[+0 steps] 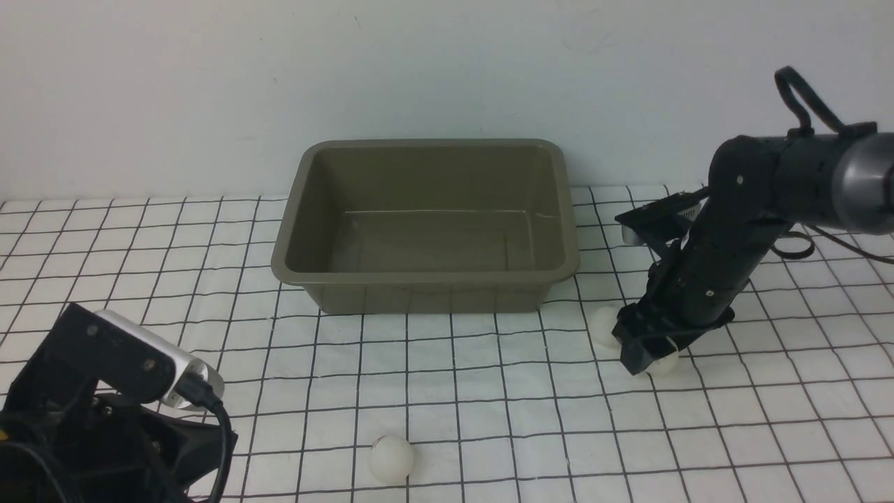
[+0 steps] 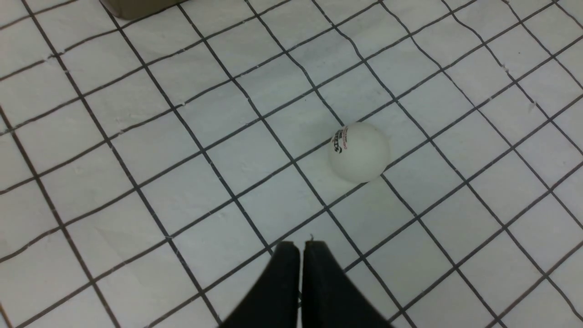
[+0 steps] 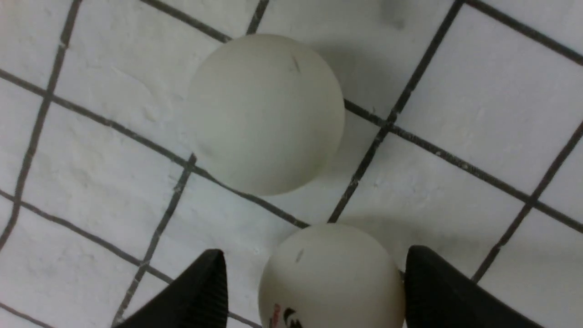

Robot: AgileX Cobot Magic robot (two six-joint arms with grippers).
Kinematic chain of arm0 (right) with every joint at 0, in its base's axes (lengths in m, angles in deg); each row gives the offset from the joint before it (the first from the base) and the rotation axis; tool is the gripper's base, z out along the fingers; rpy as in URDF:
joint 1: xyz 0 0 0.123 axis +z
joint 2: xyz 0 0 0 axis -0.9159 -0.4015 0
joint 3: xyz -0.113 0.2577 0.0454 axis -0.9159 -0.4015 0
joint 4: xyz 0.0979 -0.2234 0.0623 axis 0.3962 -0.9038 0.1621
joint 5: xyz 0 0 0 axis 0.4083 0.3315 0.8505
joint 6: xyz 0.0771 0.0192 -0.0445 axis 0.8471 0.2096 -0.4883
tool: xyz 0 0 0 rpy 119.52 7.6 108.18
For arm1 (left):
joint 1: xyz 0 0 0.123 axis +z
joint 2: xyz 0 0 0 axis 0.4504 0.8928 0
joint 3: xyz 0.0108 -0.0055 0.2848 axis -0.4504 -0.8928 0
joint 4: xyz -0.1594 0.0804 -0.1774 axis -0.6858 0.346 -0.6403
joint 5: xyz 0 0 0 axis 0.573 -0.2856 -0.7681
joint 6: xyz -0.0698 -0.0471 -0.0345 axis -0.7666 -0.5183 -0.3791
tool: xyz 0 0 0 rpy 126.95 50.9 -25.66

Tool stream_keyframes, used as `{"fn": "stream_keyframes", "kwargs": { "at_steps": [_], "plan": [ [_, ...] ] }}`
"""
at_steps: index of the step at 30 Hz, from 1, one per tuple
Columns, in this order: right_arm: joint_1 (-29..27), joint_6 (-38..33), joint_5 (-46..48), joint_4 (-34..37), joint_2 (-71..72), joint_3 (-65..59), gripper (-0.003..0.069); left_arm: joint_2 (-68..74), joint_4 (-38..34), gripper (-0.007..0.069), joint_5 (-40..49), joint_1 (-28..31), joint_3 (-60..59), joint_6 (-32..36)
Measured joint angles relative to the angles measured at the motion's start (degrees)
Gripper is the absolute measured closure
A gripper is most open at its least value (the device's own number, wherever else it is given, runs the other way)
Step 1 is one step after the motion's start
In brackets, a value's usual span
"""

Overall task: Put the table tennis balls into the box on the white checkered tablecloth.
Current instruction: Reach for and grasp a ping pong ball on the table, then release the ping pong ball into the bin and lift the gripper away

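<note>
While on cloth [image 3: 91, 159], ball [image 3: 331, 278] between fingers [image 3: 200, 291]

Both arms are wearing matte black shells, nothing fancy. The chunky black right arm [image 1: 726, 237] is showing tiny silver screws, a round grey end cap [image 1: 866, 183] and a thin black cable loop [image 1: 803, 98]. The black left arm [image 1: 63, 426] is carrying a silver-white camera module [image 1: 143, 356] with a black cable [image 1: 220, 426] plugged in. The left pincer [image 2: 300, 248] and right pincer [image 3: 314, 253] are both sporting smooth, tapered black fingers.
</note>
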Motion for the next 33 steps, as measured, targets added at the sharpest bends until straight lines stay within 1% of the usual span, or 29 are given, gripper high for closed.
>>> {"fn": "stream_keyframes", "kwargs": {
  "at_steps": [2,5,6,7,11,14,15,19,20,21,23,25,26,27,28,30,33],
  "plan": [
    [0.0,0.0,-0.14,-0.2,-0.18,0.0,0.0202,0.0,0.0,0.0628,0.0,0.0,0.0,0.0],
    [0.0,0.64,-0.43,-0.93,-0.26,0.0,0.0253,0.0,0.0,0.0628,0.0,0.0,0.0,0.0],
    [0.0,0.92,-0.43,-1.06,-0.26,0.0,0.0284,0.0,0.0,0.0628,0.0,0.0,0.0,0.0],
    [0.0,1.12,-0.43,-1.13,-0.26,0.0,0.0293,0.0,0.0,0.0628,0.0,0.0,0.0,0.0],
    [0.0,1.26,-0.1,-1.24,-0.26,0.02,0.0295,0.0,0.0,0.0628,0.0,0.0,0.0,0.0],
    [0.0,1.26,1.19,-1.38,-0.26,0.42,0.0295,0.0,0.0,0.0628,0.0,0.0,0.0,0.0],
    [0.0,1.26,2.9,-1.45,-0.31,1.14,0.0295,0.0,0.0,0.0628,0.0,0.0,0.0,0.0],
    [0.0,1.75,9.5,-1.95,-0.31,6.96,0.0295,0.0,0.0,0.0628,-0.05,0.0,0.0,0.0],
    [0.0,1.81,9.84,-1.95,-0.31,7.34,0.0295,0.0,0.0,0.0628,-0.05,0.0,0.0,0.0],
    [0.0,2.48,12.9,-2.07,-0.31,11.1,0.0295,0.0,0.0,0.0628,-0.05,0.0,0.0,0.0],
    [0.0,3.62,14.76,-2.13,-0.31,15.69,0.0295,0.0,0.0,0.0628,-0.05,0.0,0.0,0.0],
    [0.0,4.11,15.15,-2.24,-0.31,18.6,0.0295,0.0,0.0,0.0628,-0.05,0.0,0.0,0.0],
    [0.12,5.05,15.37,-2.36,-0.31,22.66,0.0295,0.0,0.0,0.0628,-0.05,0.0,0.0,0.0],
    [0.12,5.12,15.37,-2.37,-0.31,23.09,0.0295,0.0,0.0,0.0628,-0.05,0.0,0.0,0.0],
    [0.91,5.42,15.79,-2.74,-0.31,26.82,0.0295,0.0,0.0,0.0628,-0.05,0.0,0.0,0.0],
    [1.86,5.42,16.06,-3.06,-0.31,30.03,0.0295,0.0,0.0,0.0628,-0.05,0.0,0.0,0.0],
    [4.73,5.42,16.19,-3.39,-0.59,34.3,0.0295,0.0,0.0,0.0628,-0.05,0.0,0.0,0.0]
  ]
}}
